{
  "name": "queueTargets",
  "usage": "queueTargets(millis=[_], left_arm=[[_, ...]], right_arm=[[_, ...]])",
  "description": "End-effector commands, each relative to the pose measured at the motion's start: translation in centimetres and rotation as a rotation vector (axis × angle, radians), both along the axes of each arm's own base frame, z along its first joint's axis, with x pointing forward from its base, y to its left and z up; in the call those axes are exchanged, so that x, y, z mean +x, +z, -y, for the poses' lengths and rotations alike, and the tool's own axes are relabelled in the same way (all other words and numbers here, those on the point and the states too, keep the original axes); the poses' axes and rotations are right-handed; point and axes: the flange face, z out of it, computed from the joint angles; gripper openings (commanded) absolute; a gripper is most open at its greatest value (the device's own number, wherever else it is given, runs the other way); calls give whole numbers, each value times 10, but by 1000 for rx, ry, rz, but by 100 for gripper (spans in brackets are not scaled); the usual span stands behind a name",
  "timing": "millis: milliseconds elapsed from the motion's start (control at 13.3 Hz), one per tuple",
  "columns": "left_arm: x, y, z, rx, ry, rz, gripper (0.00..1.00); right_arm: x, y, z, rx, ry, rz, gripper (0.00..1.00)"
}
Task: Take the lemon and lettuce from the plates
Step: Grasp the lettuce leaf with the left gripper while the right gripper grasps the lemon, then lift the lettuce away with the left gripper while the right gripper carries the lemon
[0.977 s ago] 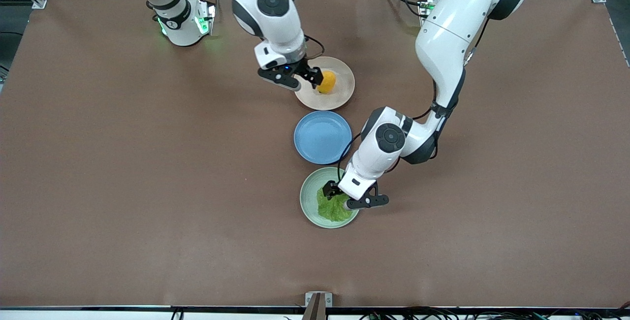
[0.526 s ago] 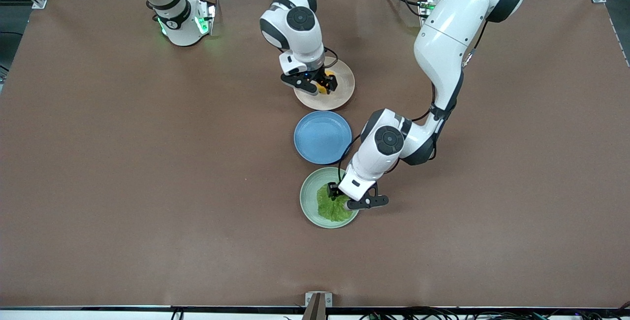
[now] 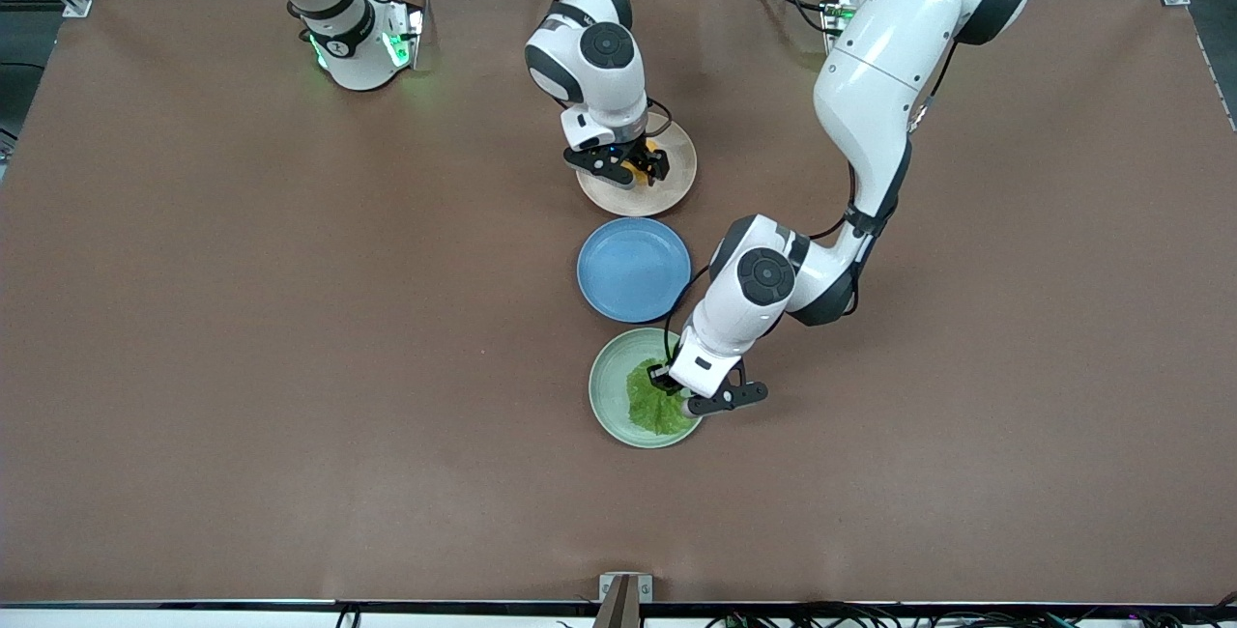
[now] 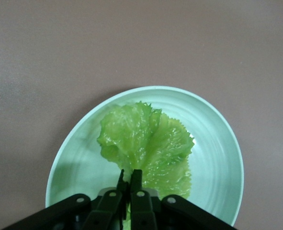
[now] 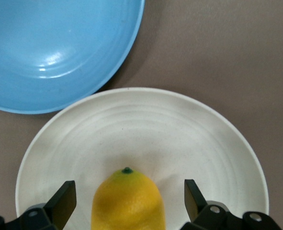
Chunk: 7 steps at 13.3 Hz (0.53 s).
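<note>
The lemon (image 5: 128, 200) lies on the beige plate (image 3: 667, 191), which also shows in the right wrist view (image 5: 146, 129). My right gripper (image 3: 638, 167) is open and low over that plate, one finger on each side of the lemon with gaps between, as its own view (image 5: 127, 201) shows. The lettuce (image 3: 655, 404) lies on the mint green plate (image 3: 609, 386), nearest the front camera. In the left wrist view the leaf (image 4: 146, 143) spreads over the plate (image 4: 213, 139). My left gripper (image 4: 130, 179) is shut on the leaf's paler stem edge; it also shows in the front view (image 3: 669, 383).
An empty blue plate (image 3: 633, 269) sits between the two other plates; its rim shows in the right wrist view (image 5: 60, 48). Bare brown table (image 3: 290, 367) lies all around. The arm bases stand along the table's edge farthest from the front camera.
My right gripper has come down over the beige plate and now straddles the lemon. My left gripper has dipped slightly and closed on the lettuce.
</note>
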Motion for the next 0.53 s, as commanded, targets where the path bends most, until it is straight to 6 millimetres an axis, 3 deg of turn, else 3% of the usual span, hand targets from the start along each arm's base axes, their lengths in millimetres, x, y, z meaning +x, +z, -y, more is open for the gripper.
queueTargets(millis=[0,150,301,451], left_arm=[[5,16,3,-24,27,20,0],[8,44,3,-50,35,41,0],[10,75,2,-84,71,53,0],[19,115,-32,-71,102,36,0]], right_arm=[[-7,-3,-8,0,-16,16,97],[-14,-4,-11,-1,-5,13,92],[-22,-4,-15,-4,9,12,79],[-23,-5,-14,-8,8,9,44]])
